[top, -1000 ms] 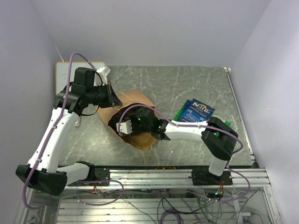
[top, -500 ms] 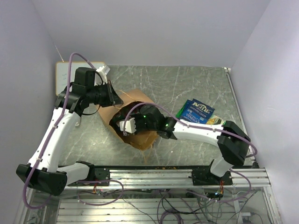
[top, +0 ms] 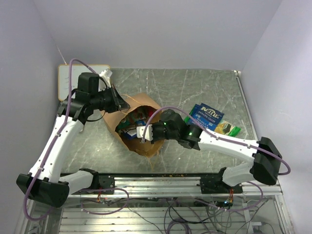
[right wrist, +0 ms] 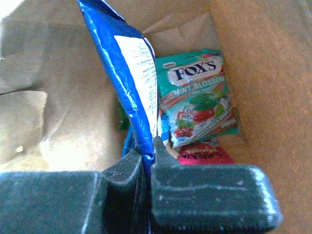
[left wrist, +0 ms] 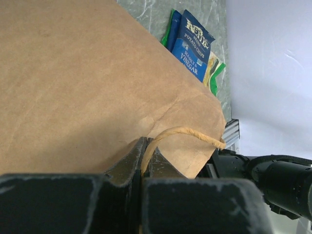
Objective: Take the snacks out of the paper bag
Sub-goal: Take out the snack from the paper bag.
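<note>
The brown paper bag [top: 146,105] lies on its side on the table, mouth toward the front. My left gripper [top: 118,102] is shut on the bag's twisted paper handle [left wrist: 185,131] at its upper rim. My right gripper [top: 141,132] is at the bag's mouth, shut on the edge of a blue foil packet [right wrist: 127,73]. Deeper inside the bag lie a teal mint packet [right wrist: 197,97] and a red packet [right wrist: 204,153]. Outside the bag, a blue chips packet [top: 207,116] lies on green and yellow packets [top: 228,128]; the blue chips packet shows in the left wrist view too [left wrist: 195,46].
A small white whiteboard [top: 65,80] stands at the back left corner. The table's metal rail [top: 170,183] runs along the front edge. Walls close in on the left, back and right.
My right arm has stretched out to the right and its gripper has drawn back from deep in the bag to the mouth, bringing the blue packet. The left arm holds still.
</note>
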